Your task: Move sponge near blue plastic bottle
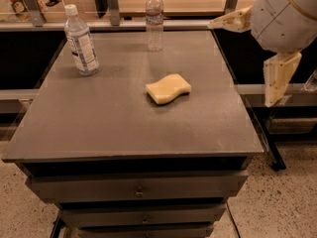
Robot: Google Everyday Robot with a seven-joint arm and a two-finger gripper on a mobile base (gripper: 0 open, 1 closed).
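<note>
The pale yellow sponge (168, 88) lies flat on the grey table top (124, 123), a little right of centre. The blue plastic bottle (81, 41), with a white cap and a large printed label, stands upright at the table's back left, well apart from the sponge. My gripper (240, 63) hangs at the right edge of the view, beyond the table's right side and above it. Its two beige fingers (278, 78) are spread wide and hold nothing.
A slimmer clear bottle (154, 21) with a narrow label band stands at the back middle of the table. A metal rail (124, 25) and wooden shelf run behind the table. Drawers (136, 190) sit below the top. The floor is speckled.
</note>
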